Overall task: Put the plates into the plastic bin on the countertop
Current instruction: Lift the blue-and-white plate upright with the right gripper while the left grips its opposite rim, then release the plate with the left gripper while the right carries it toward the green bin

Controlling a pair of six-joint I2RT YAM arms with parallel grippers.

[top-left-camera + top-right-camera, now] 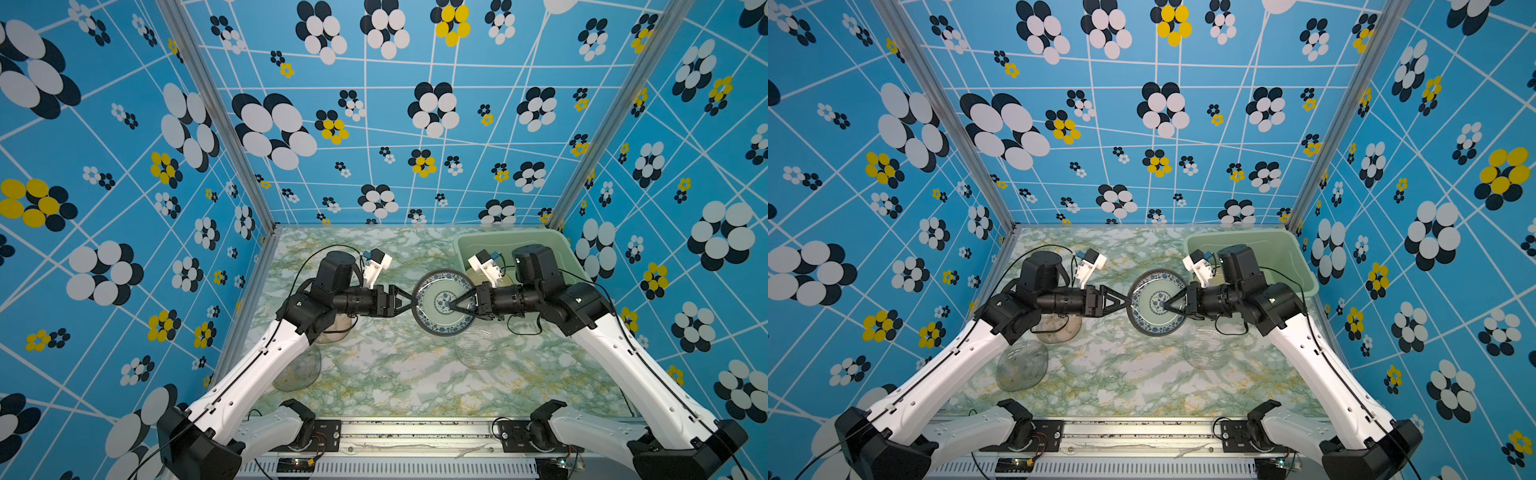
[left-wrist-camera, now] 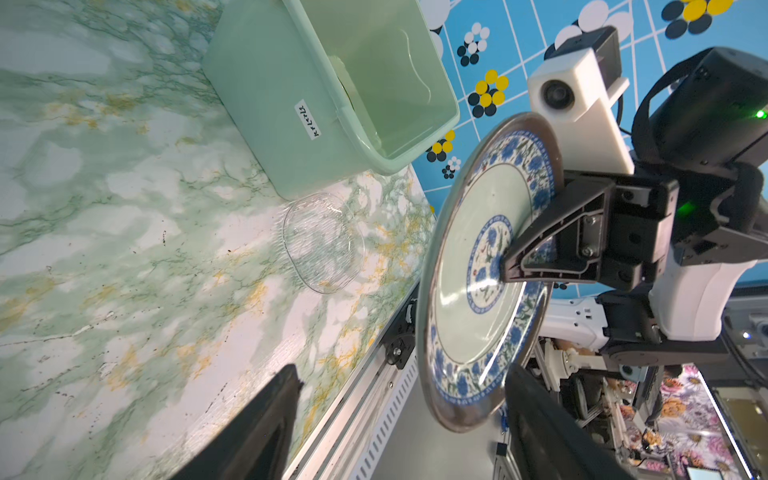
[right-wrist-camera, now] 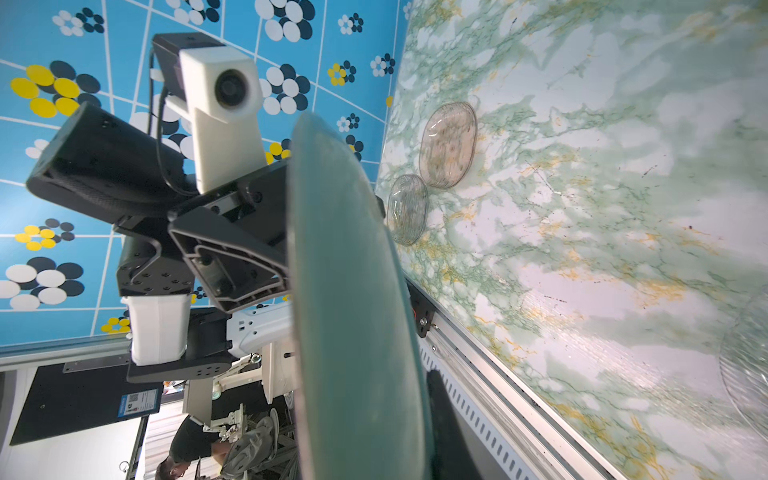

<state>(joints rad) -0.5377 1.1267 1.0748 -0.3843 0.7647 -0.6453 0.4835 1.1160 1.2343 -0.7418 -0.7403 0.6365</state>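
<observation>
A blue-patterned plate (image 1: 432, 291) (image 1: 1148, 299) (image 2: 469, 299) is held roughly level above the countertop (image 1: 395, 374), just left of the plastic bin (image 1: 557, 245) (image 1: 1287, 249) (image 2: 266, 83). My right gripper (image 1: 452, 302) (image 1: 1165, 305) (image 3: 399, 386) is shut on it, with its fingers reaching the plate's middle. In the right wrist view the plate shows its plain green underside (image 3: 353, 291). My left gripper (image 1: 413, 303) (image 1: 1126, 301) (image 2: 403, 370) is open at the opposite rim. The rim sits between its spread jaws, close to one finger.
A clear glass plate (image 1: 478, 347) (image 2: 324, 243) lies in front of the bin. Another glass plate (image 1: 297, 370) (image 3: 407, 208) and a beige plate (image 1: 332, 328) (image 3: 448, 145) lie under my left arm. The metal rail (image 1: 415, 432) borders the countertop's front edge.
</observation>
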